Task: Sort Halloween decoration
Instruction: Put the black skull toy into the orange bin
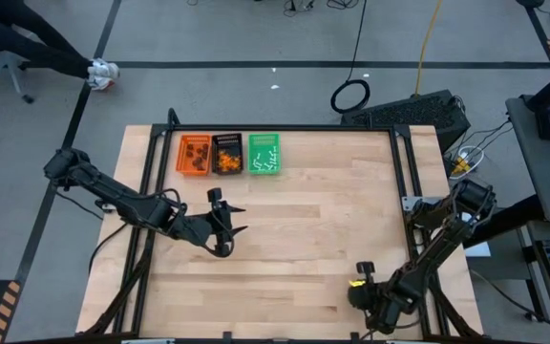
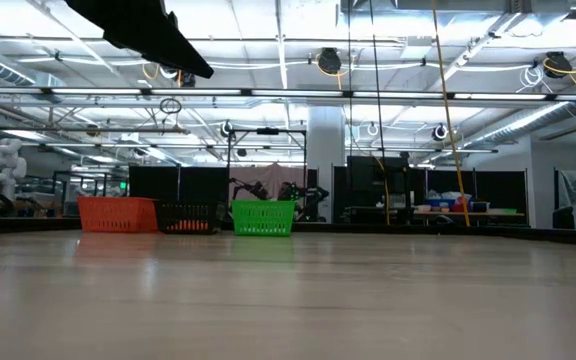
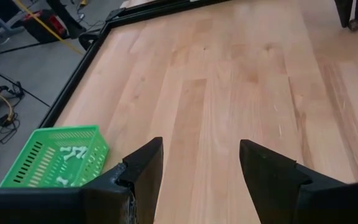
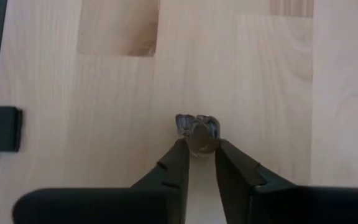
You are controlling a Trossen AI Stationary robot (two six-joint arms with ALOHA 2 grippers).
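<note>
Small dark trinket [image 4: 197, 127] between right gripper [image 4: 197, 149] fingertips, wrist view only.

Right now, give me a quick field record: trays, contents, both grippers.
trays: orange tray, black tray, green tray, side by side at the table's far edge
green tray contents: white sticks
left gripper: open, empty, above the table
right gripper: at the table's near right, fingers around a small dark trinket
</note>
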